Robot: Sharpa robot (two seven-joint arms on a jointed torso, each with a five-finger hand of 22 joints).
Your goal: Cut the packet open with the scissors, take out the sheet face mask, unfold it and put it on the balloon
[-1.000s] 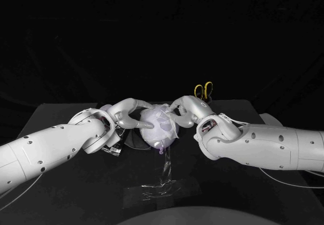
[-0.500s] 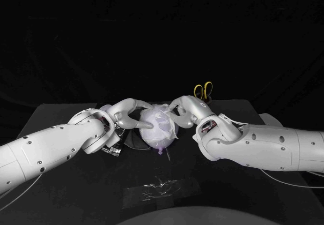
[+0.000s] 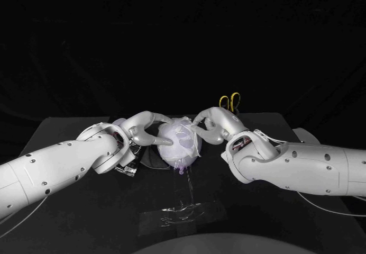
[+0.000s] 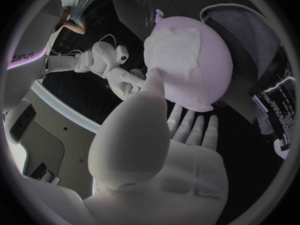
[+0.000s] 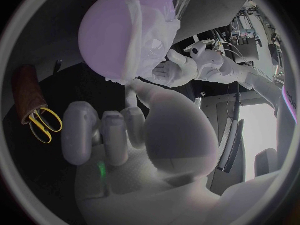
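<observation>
Both arms wear glossy white, rounded shells, the left arm [image 3: 61,169] entering at 8 o'clock of the head view and the right arm [image 3: 305,169] at 4 o'clock. Each shell is dotted with small dark screws [image 3: 44,183]. A thin pale cable [image 3: 317,203] loops beneath the right shell. The left robot hand [image 3: 145,129] and right robot hand [image 3: 217,123] are silver, built of smooth bulbous segments. The left palm carries a pale textured pad [image 4: 187,180], and a small green light [image 5: 100,169] glows on the right one.
</observation>
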